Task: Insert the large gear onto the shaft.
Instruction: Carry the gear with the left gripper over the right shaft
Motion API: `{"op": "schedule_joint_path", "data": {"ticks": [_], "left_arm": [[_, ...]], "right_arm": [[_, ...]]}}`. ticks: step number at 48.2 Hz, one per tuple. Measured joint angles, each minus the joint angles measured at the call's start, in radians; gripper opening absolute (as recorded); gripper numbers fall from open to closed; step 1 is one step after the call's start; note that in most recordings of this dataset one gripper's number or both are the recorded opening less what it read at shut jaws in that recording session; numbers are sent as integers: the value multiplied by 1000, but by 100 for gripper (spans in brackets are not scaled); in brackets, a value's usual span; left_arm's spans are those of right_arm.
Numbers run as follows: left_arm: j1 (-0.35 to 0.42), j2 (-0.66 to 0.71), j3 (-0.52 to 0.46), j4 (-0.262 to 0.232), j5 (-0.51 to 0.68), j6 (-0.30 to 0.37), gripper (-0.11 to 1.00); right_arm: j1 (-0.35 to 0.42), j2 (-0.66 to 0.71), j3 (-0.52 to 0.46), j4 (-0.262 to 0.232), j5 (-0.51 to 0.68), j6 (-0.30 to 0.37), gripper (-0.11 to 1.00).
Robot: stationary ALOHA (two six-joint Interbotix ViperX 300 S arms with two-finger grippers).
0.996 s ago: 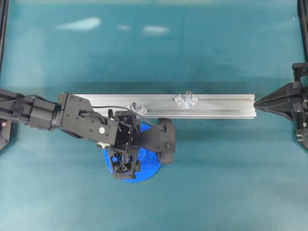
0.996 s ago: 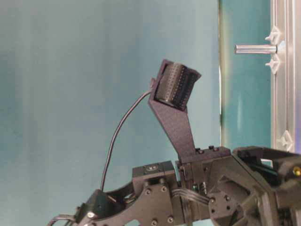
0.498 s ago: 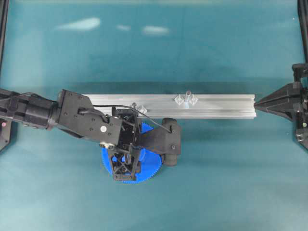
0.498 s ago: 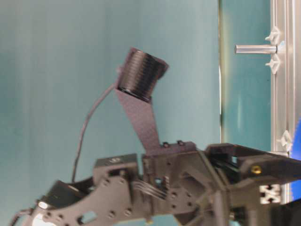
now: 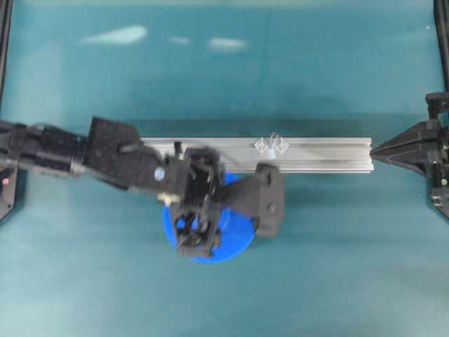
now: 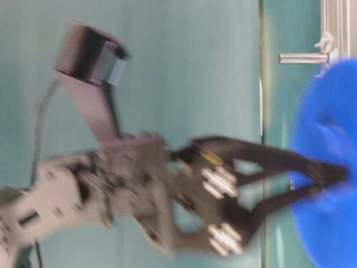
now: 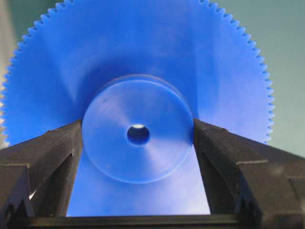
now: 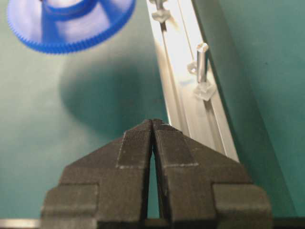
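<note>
Overhead view: large flat bright-blue plastic toothed gear (image 5: 210, 235) held above the teal counter (image 5: 337, 267), on the near side of the long silver aluminium rail (image 5: 323, 154), gripped under the left pincer (image 5: 198, 226) and mostly hidden by it. Small upright translucent-grey shaft (image 5: 274, 138) further right on the rail, between two clear diamond-shaped mounts, well apart from the gear. Right pincer (image 5: 375, 149) parked at the rail's right end. Likely trouble: little sight of the hub hole from above with the arm over it, so easy to arrive off-centre.

Table-level view: gear (image 6: 329, 184) blurred and clear of the counter, pinched between the dark fingers (image 6: 312, 167); shaft (image 6: 303, 57) sharp, not touching the gear. Risk judged here: a tilted disc jamming against the peg's tip rather than sliding down.

Left wrist view: fingers (image 7: 52, 157) clamped on either side of the raised round hub, not on the toothed rim; central hole (image 7: 138, 135) open and unobstructed. Smooth hub sides, so possible slip or rotation in the grip if pressed against the peg.

Right wrist view: right pincer (image 8: 152, 125) pressed together, holding nothing; gear (image 8: 71, 24) far left with its shadow on the counter below; thin shaft (image 8: 202, 62) standing on the rail. Hole small, peg thin: little tolerance for misalignment.
</note>
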Motion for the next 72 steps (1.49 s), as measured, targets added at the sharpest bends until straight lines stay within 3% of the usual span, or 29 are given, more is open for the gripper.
{"op": "schedule_joint_path", "data": {"ticks": [14,32,45,72], "left_arm": [[72,0,-89,2,18,101,76],[158,3,-183,2,25,184,76],[172,58,-252,2,26,232,76],[204,172,-344,2,26,247,76]], "right_arm": [[0,-6,0,2,-5,0,8],[0,-15,0,2,-5,0,8],[0,-15,0,0,-5,0,8],[0,-26,0,2,-5,0,8]]}}
